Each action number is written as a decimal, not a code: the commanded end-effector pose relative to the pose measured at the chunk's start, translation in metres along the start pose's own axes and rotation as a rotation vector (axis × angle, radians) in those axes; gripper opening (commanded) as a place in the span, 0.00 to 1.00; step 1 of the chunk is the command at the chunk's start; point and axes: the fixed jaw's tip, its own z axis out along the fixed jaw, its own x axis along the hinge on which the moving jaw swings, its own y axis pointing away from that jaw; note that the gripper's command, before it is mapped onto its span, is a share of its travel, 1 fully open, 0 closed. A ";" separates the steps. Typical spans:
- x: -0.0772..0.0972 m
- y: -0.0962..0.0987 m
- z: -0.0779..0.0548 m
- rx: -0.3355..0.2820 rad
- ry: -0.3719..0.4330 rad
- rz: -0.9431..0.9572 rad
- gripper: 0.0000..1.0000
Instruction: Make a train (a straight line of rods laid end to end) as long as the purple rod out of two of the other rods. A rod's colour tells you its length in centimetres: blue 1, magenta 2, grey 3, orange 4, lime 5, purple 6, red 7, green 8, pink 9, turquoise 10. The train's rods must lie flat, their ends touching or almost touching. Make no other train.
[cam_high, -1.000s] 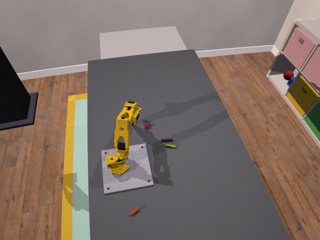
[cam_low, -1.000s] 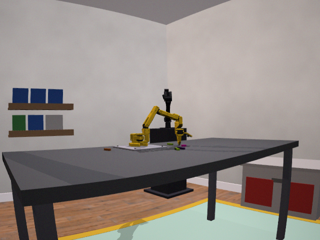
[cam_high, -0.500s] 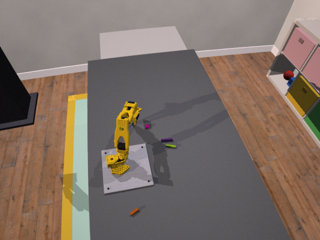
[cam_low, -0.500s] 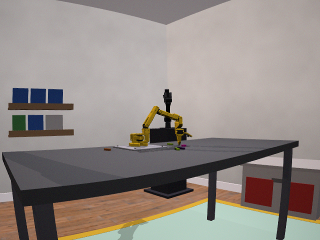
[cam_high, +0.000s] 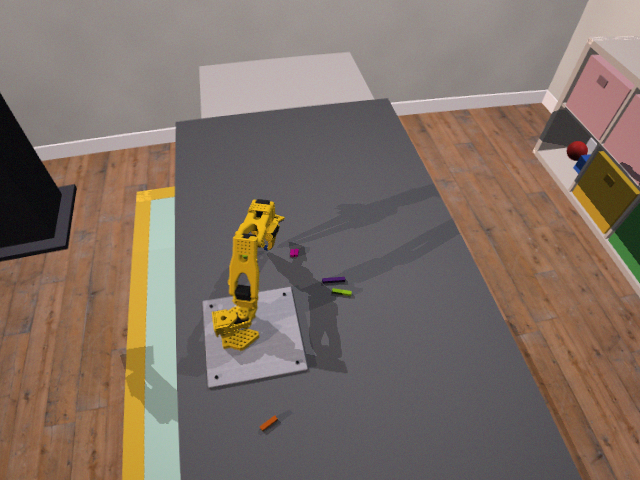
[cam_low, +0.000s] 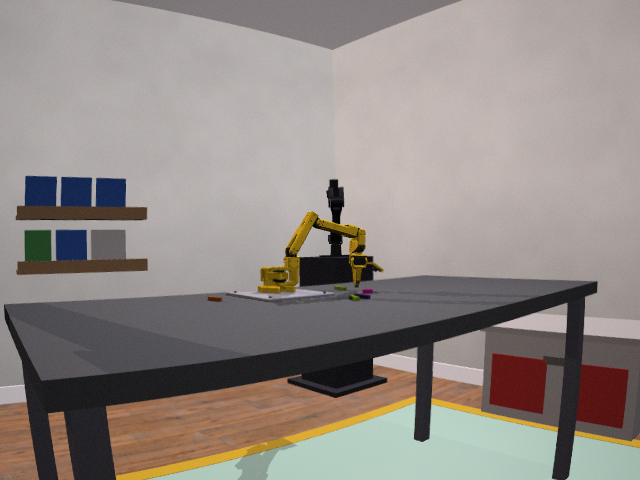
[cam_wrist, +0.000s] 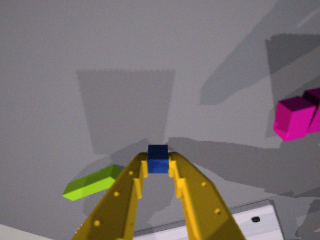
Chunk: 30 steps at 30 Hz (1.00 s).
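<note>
My gripper (cam_wrist: 158, 165) (cam_high: 266, 245) (cam_low: 356, 281) is shut on the small blue rod (cam_wrist: 158, 159) and holds it a little above the dark table. The purple rod (cam_high: 333, 280) lies flat to the right of the arm, with a lime rod (cam_high: 341, 291) (cam_low: 354, 297) just in front of it. A magenta rod (cam_high: 294, 252) (cam_wrist: 295, 119) (cam_low: 367, 291) lies close to the right of the gripper. Another lime rod (cam_wrist: 92, 182) (cam_low: 340, 287) lies left of the gripper, hidden by the arm in the top view. An orange rod (cam_high: 268, 423) (cam_low: 214, 298) lies far off, beyond the base.
The arm stands on a light grey base plate (cam_high: 268, 356) (cam_wrist: 250, 220). The table's left edge (cam_high: 176, 310) runs close beside the base. A shelf unit (cam_high: 599, 155) stands off the table at the right.
</note>
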 end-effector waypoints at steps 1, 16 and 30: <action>-0.003 -0.001 -0.012 -0.006 -0.021 0.004 0.00; -0.002 -0.003 -0.019 -0.006 -0.021 0.004 0.00; -0.004 -0.023 -0.019 -0.009 -0.021 -0.034 0.00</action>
